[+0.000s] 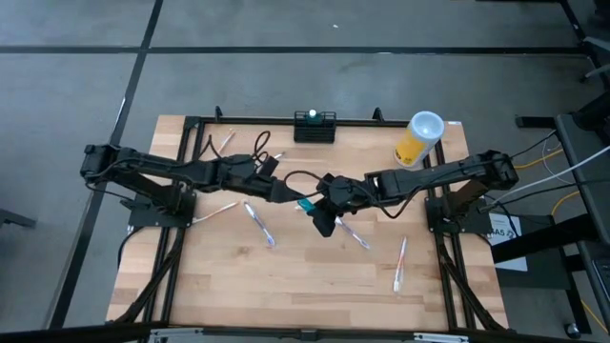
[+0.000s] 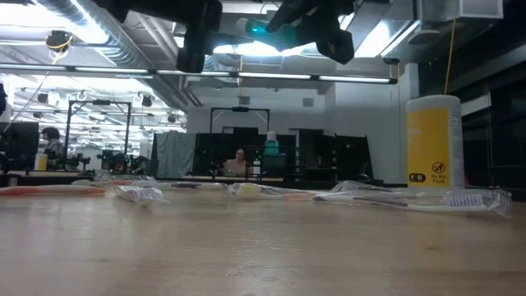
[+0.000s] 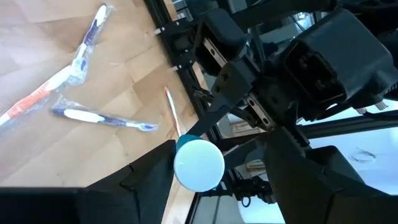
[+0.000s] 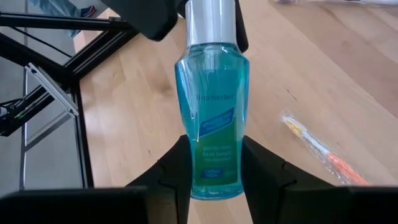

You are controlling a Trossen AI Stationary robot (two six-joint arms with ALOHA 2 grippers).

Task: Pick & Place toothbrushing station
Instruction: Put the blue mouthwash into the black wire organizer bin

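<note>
Right tool (image 4: 211, 165) pinches the bottle (image 4: 211, 106) low on its body, above the desk (image 1: 315, 276); left tool (image 3: 211, 180) spread at its cap. Handover risk: if right lets go before left clamps, the bottle drops onto the toothbrushes (image 1: 259, 224), well short of the rack (image 1: 315, 126).

White round bottle cap (image 3: 199, 164) between the left gripper (image 3: 217, 180)'s spread dark fingers (image 3: 149, 177), facing the other arm's gripper (image 3: 249, 106). Wrapped toothbrushes (image 3: 102, 118) scattered on wooden table (image 3: 50, 155).
</note>
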